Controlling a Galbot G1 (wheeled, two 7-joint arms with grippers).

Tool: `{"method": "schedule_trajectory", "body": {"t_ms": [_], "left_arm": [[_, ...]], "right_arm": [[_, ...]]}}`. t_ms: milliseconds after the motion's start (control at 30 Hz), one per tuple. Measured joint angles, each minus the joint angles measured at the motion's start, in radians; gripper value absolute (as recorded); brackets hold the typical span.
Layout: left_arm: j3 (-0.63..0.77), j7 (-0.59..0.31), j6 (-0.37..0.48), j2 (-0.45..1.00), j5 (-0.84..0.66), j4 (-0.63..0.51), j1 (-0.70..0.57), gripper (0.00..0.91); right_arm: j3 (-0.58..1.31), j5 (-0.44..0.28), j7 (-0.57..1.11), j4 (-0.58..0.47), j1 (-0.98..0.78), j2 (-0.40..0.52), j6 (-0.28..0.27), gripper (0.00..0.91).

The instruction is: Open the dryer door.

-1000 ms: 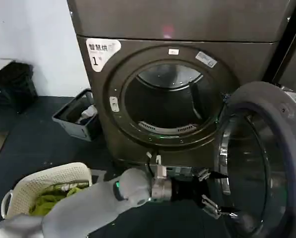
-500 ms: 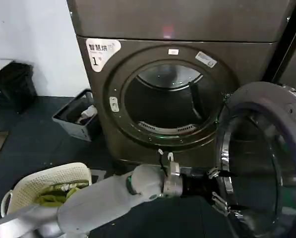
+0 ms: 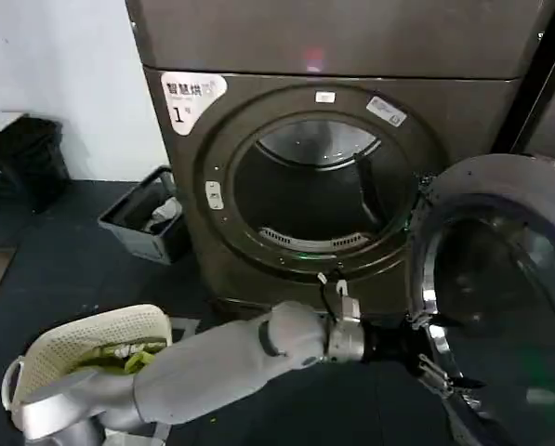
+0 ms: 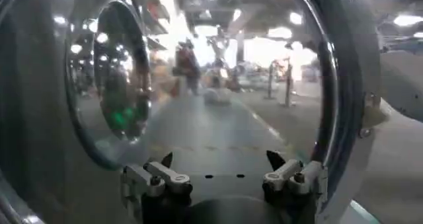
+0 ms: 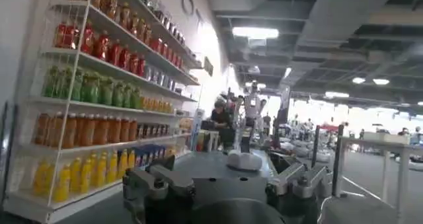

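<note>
One left tool (image 3: 442,358), fingers spread, against swung-open dryer door (image 3: 500,297) inner rim.

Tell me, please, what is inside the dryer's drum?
Through the dryer opening, bare metal drum wall and a lint grille at the front lip show; no laundry visible. The drum floor behind the lip is hidden.

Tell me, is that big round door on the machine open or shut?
Open. The dryer door is swung out to the right, leaving the dryer drum exposed, with the left tool at its lower rim.
</note>
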Motion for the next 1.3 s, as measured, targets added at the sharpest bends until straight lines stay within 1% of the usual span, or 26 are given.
{"method": "schedule_trajectory", "body": {"t_ms": [433,700,1100,1300], "left_arm": [[0.022,-0.043,-0.049,-0.076,0.014,0.052,-0.027,0.907],[0.037,-0.079,-0.135,-0.127,0.021,0.098,-0.039,0.907],[0.049,-0.096,-0.161,-0.200,0.029,0.175,-0.065,0.907],[0.054,-0.108,-0.166,-0.231,0.028,0.211,-0.077,0.907]], "right_arm": [[0.005,0.000,0.003,0.013,-0.011,0.003,-0.005,0.907],[0.004,0.003,0.000,0.022,-0.016,0.004,-0.005,0.907],[0.021,0.004,0.004,0.014,-0.027,0.000,-0.007,0.907],[0.042,0.000,0.030,0.014,-0.023,-0.004,-0.031,0.907]]}}
